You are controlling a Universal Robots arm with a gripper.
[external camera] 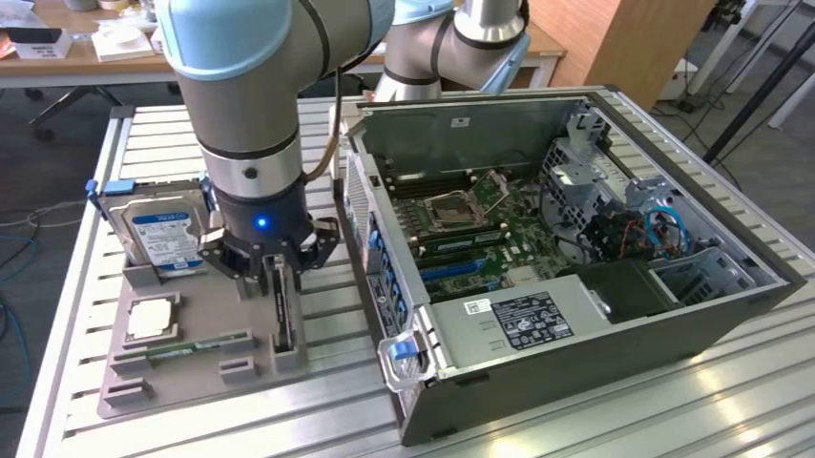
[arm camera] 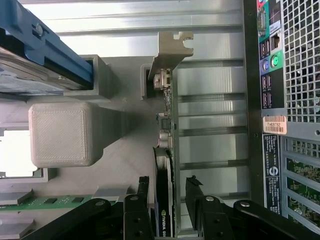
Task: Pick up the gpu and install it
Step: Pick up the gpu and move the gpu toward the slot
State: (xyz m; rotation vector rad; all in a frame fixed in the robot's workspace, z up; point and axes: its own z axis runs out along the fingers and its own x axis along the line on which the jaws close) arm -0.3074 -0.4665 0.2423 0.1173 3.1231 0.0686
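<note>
The fingers (arm camera: pixel 144 186) stand open, holding nothing, with the gpu (arm camera: pixel 165 165) on edge between them in its gray holder (external camera: pixel 191 382); likely light, stiff and fragile (bare circuitry), it is best pinched across its flat faces.

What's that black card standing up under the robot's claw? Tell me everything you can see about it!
The gpu is a thin, flat card with a dark black face. It stands on its long edge in a slot of the gray plastic holder, beside the open computer case. Seen edge-on in the wrist view, it has a greenish board edge with small parts and a pale metal bracket at one end. The gripper is open, one finger on each side, with small gaps.
</note>
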